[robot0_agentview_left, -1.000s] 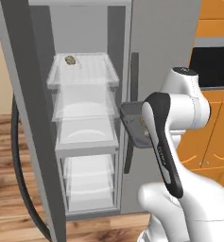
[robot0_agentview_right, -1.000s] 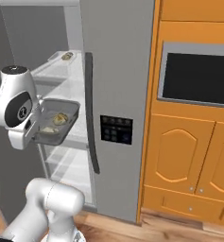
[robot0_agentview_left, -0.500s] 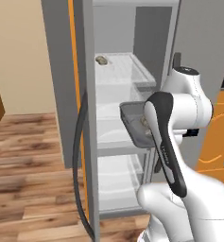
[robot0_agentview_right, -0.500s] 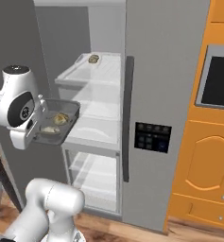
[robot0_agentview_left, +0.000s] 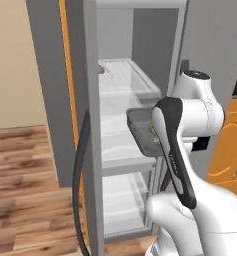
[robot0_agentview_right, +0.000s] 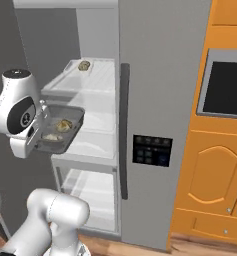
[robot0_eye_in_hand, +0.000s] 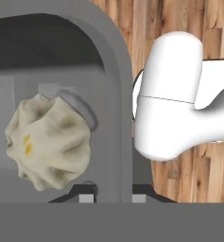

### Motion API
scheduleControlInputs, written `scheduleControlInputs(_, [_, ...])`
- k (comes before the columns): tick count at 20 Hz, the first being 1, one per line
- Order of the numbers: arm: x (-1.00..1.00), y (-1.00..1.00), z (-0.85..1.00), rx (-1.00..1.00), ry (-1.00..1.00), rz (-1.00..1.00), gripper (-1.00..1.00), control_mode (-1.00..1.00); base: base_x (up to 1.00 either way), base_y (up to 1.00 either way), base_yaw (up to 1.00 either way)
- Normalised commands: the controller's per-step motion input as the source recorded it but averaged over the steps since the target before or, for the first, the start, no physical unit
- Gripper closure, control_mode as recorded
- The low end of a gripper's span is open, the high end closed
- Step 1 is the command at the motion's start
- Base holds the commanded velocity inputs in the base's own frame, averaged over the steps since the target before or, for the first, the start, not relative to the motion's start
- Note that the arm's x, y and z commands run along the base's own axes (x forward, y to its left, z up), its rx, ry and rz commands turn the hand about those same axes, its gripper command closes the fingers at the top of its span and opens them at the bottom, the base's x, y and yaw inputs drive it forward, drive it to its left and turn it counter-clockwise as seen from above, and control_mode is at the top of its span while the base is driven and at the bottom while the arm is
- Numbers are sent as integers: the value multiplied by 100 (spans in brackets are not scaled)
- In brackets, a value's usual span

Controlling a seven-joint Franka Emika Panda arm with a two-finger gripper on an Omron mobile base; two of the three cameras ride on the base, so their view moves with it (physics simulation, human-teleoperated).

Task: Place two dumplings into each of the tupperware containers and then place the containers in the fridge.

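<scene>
Now, what we see, item by item
Fridge: we face the fridge (robot0_agentview_right: pixel 155 100) with its left door swung open, white shelves showing inside, and a small black panel (robot0_agentview_right: pixel 151 150) on the closed right door
Dark tub: we see the dark grey tupperware container (robot0_agentview_right: pixel 65 131) held up in front of the middle shelves, roughly level, outside the shelf edge as far as we can judge; in the left base view it (robot0_agentview_left: pixel 140 130) sits at 9 o'clock from the arm's upper link
Dumplings in it: we count two dumplings (robot0_agentview_right: pixel 58 130) lying side by side in the dark tub in the right base view; in the hand view one pleated dumpling (robot0_eye_in_hand: pixel 49 142) lies at 9 o'clock against the tub floor
Pincer: we find the gripper (robot0_eye_in_hand: pixel 113 191) at 6 o'clock of the hand view, its jaws drawn narrow and pinching the rim of the dark tub
Upper shelf: we see another dumpling (robot0_agentview_right: pixel 83 65) resting on the top shelf at 12 o'clock above the held tub; whether it sits in the pale container we cannot tell
Surroundings: we note orange wooden cabinets (robot0_agentview_right: pixel 215 190) at 3 o'clock of the fridge, with a dark oven window (robot0_agentview_right: pixel 224 89) set into them, and a wooden floor (robot0_agentview_left: pixel 25 185) at 8 o'clock in the left base view
</scene>
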Motion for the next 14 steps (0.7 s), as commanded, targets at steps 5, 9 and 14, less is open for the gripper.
scheduleControlInputs(5, [0, 0, 0, 0, 0, 0, 100, 100, 59, 0, -12])
scheduleControlInputs(9, [0, 0, 0, 0, 0, 0, 100, 100, 64, 0, -5])
scheduleControlInputs(14, [0, 0, 0, 0, 0, 0, 100, 100, 43, 0, -6])
